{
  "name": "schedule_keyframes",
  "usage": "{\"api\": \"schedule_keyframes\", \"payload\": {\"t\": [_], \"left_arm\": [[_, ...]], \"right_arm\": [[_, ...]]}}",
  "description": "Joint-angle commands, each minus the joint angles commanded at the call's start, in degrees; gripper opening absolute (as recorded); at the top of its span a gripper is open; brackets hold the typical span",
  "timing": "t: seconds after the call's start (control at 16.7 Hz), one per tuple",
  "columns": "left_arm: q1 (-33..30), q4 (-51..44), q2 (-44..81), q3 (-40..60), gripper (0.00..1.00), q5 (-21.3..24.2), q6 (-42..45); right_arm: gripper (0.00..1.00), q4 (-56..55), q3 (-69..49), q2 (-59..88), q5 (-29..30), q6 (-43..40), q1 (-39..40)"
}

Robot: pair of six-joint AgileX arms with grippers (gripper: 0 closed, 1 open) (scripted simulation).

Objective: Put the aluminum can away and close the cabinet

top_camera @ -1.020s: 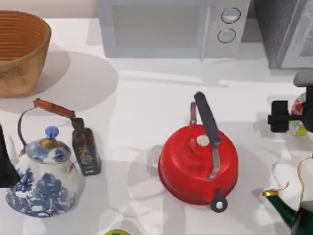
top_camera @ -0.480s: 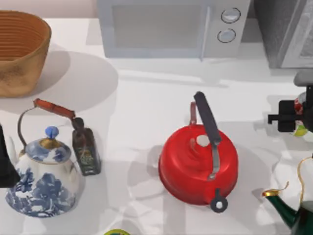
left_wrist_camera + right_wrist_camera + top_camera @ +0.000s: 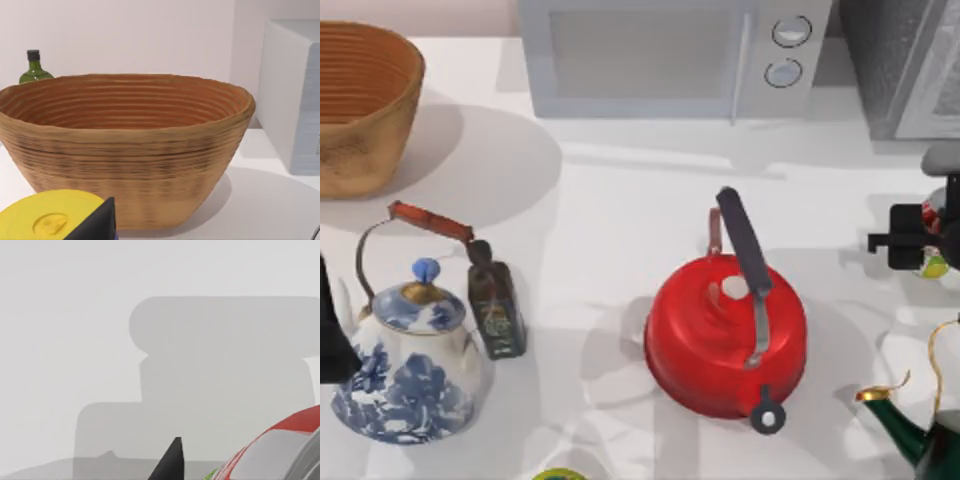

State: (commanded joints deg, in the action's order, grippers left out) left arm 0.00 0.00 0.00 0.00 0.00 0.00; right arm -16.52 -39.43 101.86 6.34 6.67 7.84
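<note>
A: Where is the aluminum can (image 3: pixel 932 240) right now?

B: At the far right edge of the surface (image 3: pixel 620 220), in front of the grey cabinet (image 3: pixel 900 65) at the back right corner. The right hand (image 3: pixel 918 238) is over it from above, so just slivers of red and yellow-green label show past the black fingers. In the right wrist view the can (image 3: pixel 280 450) sits close under the camera, with one dark fingertip (image 3: pixel 170 460) beside it.

A: Is the hand closed on it?

B: I cannot tell. The fingers look to straddle the can, but contact is hidden from above and the wrist view cuts it off.

A: And the left hand?

B: Parked at the left edge by the blue-and-white teapot (image 3: pixel 408 360); its camera faces the woven basket (image 3: pixel 125 150). Its fingers I cannot judge either.

A: What could go wrong?

B: If the grip is shallow or off-centre, I'd expect the smooth round can to slip or tip when lifted. The green kettle (image 3: pixel 920 430) with its gold spout stands near, just in front, so a low swing could clip it. The red kettle (image 3: pixel 725 335) is farther left and less of a worry. The cabinet opening is barely visible here, so misjudging its edge on the way in is another risk.
</note>
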Motion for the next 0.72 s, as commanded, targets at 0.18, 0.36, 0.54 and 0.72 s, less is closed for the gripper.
{"api": "schedule_keyframes", "payload": {"t": [0.18, 0.36, 0.54, 0.72], "left_arm": [[0.0, 0.0, 0.0, 0.0, 1.0, 0.0, 0.0], [0.0, 0.0, 0.0, 0.0, 1.0, 0.0, 0.0], [0.0, 0.0, 0.0, 0.0, 1.0, 0.0, 0.0], [0.0, 0.0, 0.0, 0.0, 1.0, 0.0, 0.0]], "right_arm": [[0.0, 0.9, -0.6, -0.5, 0.0, 0.1, 0.1], [0.0, 6.6, -4.3, -2.7, 0.0, 0.0, 0.1], [0.0, 17.5, -9.6, -7.1, -0.1, 0.0, 0.0], [0.0, 29.6, -15.3, -12.2, -0.2, -0.1, 0.0]]}}
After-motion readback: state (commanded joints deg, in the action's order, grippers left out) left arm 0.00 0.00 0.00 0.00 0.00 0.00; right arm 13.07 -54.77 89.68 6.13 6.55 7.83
